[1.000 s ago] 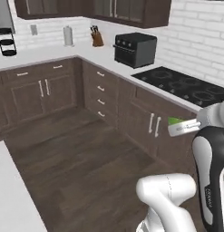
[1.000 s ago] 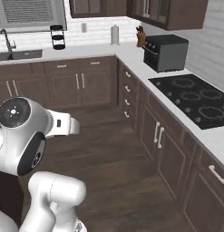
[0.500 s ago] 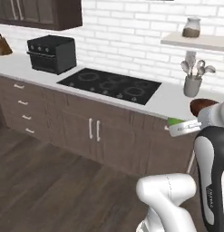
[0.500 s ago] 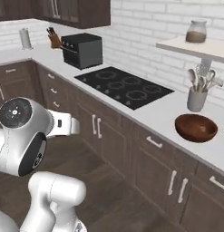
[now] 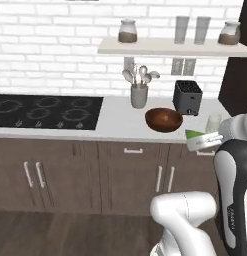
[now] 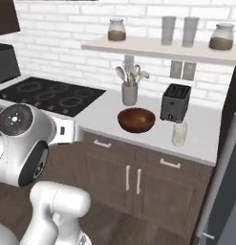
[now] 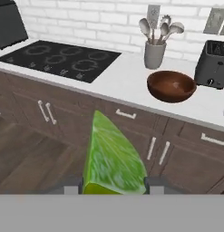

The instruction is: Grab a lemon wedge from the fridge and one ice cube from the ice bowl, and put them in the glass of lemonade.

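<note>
While held up in front of the lower cabinets (image 7: 50, 113), gripper (image 7: 114, 185) pinching the lemon wedge (image 7: 112, 158) between its two tips, one pressed against each side of the fruit. Looks green here rather than yellow, a pointed slice with its tip up in the hand view. Seen from the left base camera as a small green sliver (image 5: 194, 134) at the end of the arm, near the counter's front edge and to the right of the ice bowl (image 5: 164, 119).

Ice bowl resting on the white counter (image 6: 205, 139), a wide reddish-brown wooden dish, just in front of the grey utensil cup (image 6: 129, 94) that holds spoons and a whisk. Contents of the bowl, if any, too hard to make out. Black toaster (image 6: 175, 103) standing to the right of the bowl, close to the brick wall. Glass of lemonade (image 6: 179, 133) set in front of the toaster, nearer the counter edge, right of the bowl and apart from it; pale creamy liquid inside.

Black cooktop (image 5: 45, 111) lying flat in the counter far to the left. Shelf (image 6: 153, 48) on the wall above, carrying two lidded jars and two tall grey glasses. Edge of the fridge (image 6: 224, 191) visible at the right border of the right base view, beside the counter's end.
</note>
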